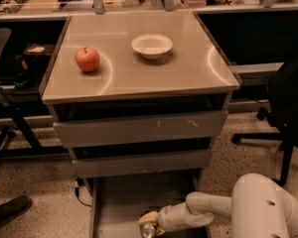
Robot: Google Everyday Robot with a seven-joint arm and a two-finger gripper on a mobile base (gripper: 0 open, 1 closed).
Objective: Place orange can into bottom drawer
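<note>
My gripper [150, 223] low inside the open bottom drawer [119, 202], clamped on the orange can [148, 230], near the drawer front, apple [87, 59] and bowl [152, 45] on the bench [198, 68] above.

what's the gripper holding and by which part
The gripper, low over the bottom drawer, holds the orange can around its body; the silver end pokes out.

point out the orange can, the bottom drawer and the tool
orange can [147, 230]: camera view, silver end
bottom drawer [121, 202]: camera view, bare grey floor
tool [151, 224]: camera view, tip inside the drawer, at the can
</note>
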